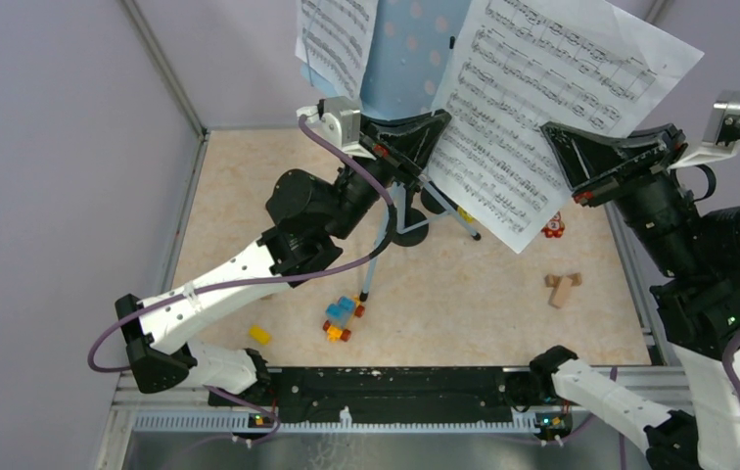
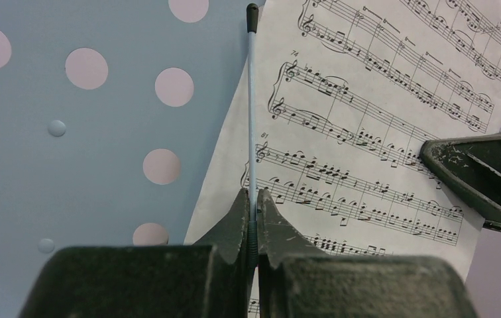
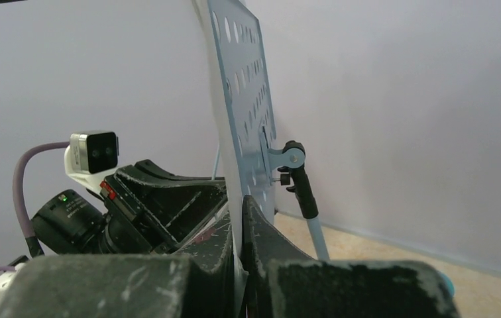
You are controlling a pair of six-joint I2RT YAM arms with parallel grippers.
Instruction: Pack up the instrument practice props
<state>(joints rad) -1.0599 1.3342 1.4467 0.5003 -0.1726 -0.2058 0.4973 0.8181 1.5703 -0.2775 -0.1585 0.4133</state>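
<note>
Top external: mounted high behind both arm bases [image 1: 239, 377], looking down and forward over the worktop [image 1: 503, 304] — widest coverage. Left wrist: sighted along the left fingers [image 2: 234, 225], facing the music rack [image 2: 69, 185] and a sheet-music page [image 2: 367, 119] at very close range. Right wrist: sighted along the right fingers [image 3: 264, 238], edge-on to the rack, close, with the left wrist camera [image 3: 94, 151] at left. Shared by all three — rack; by top and left wrist, page.

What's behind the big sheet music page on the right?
The pale-blue perforated metal music rack, visible only left of the white sheet-music page. The page covers the rack's right part and some beige table beneath.
</note>
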